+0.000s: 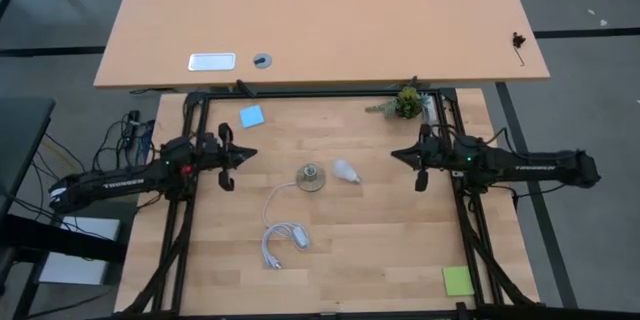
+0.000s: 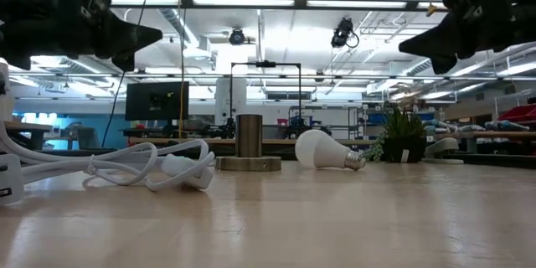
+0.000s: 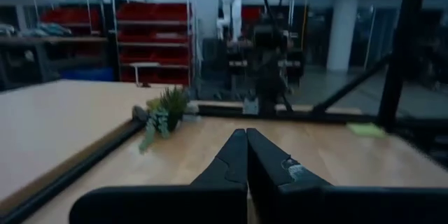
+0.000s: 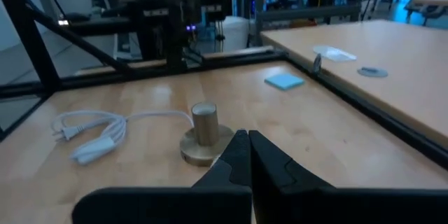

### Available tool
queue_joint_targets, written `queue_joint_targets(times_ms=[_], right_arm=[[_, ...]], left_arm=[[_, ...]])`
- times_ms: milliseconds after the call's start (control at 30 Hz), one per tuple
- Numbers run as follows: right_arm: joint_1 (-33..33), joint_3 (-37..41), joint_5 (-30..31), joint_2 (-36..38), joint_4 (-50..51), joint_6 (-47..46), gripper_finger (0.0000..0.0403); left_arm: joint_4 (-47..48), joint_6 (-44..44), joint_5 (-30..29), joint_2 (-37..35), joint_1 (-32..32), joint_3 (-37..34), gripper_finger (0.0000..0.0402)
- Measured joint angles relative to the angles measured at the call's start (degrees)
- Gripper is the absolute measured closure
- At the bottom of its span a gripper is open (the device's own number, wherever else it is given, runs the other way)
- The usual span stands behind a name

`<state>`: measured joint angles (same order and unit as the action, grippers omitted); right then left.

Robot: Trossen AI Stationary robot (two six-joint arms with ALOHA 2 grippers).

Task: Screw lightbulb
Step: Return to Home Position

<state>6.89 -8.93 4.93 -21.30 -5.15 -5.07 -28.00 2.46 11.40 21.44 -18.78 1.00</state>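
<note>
Retreat is the step now, I judge: the two arms should draw back high, brushing nothing. At centre-left the left gripper (image 1: pixel 243 153) is clenched on nothing. Mid-frame stands one socket (image 1: pixel 311 178) with one white cord (image 1: pixel 283 232). One lightbulb (image 1: pixel 345 171) lies on its side just beside the socket. At centre-right the right gripper (image 1: pixel 399 155) is clenched empty too.

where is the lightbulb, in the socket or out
Out: the lightbulb lies on its side beside the socket, whose top is bare.
</note>
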Motion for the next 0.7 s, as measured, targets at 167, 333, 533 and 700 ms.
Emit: queue_joint_targets(times_ms=[167, 333, 533, 700], right_arm=[[-0.1, 0.2, 0.0, 3.0, 1.4, -0.4, 0.0402], [-0.2, 0.2, 0.0, 3.5, 2.3, -1.2, 0.0402], [-1.9, 0.2, 0.0, 3.5, 0.6, -1.2, 0.0402], [-3.9, 0.2, 0.0, 4.5, 0.8, 0.1, 0.0402]], left_arm=[[-0.4, 2.2, -0.4, -2.0, 2.1, -0.5, 0.0401], [1.0, 1.3, -4.9, -2.0, 4.9, -0.5, 0.0401], [2.2, 0.7, -8.6, -2.0, 6.9, -0.5, 0.0401], [2.2, 0.9, -6.2, -2.5, 8.6, -0.5, 0.0401]])
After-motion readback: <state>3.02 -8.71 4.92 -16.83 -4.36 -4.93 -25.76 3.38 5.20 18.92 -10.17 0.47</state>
